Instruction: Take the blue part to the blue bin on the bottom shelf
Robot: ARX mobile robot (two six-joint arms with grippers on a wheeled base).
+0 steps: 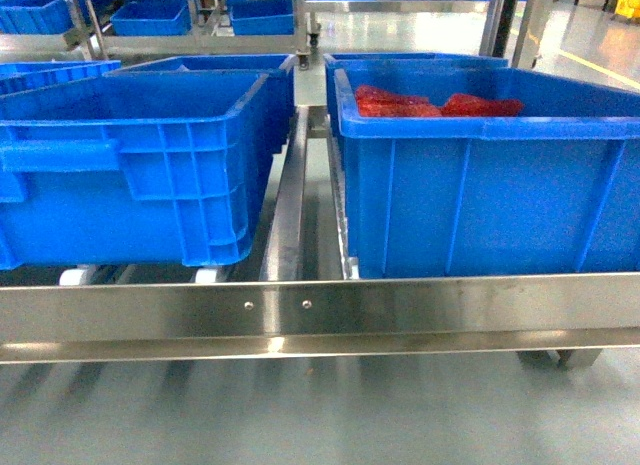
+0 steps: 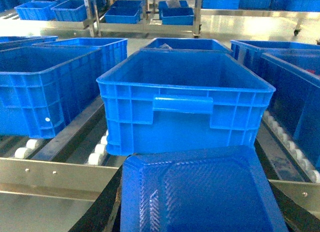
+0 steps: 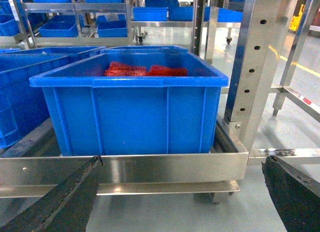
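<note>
So the robot's left claw (image 2: 200,212) is carrying the blue part (image 2: 200,192), a flat blue plastic tray-looking thing, and it's clenched on it, with dark fingers (image 2: 100,212) showing on either side. It's sitting right in front of the bottom shelf (image 2: 55,177), just short of the steel front rail. Straight ahead, the blue bin (image 2: 185,100) is waiting on the white rollers (image 2: 95,154), and it's looking empty from here.

My guess is we're in the carry step: the part's picked but not yet dropped off. Next it's going to need to lift the part over the rail and the bin's near rim, get it above the opening, then let go. The part's much narrower than the bin, so lining it up square probably doesn't matter much.

The right claw (image 3: 180,192) is hanging spread wide open with nothing in it, pointing at the other bin (image 3: 132,112), the one with red stuff (image 3: 145,70) inside, next to a perforated post (image 3: 255,62). From the head camera neither arm is showing at all.
</note>
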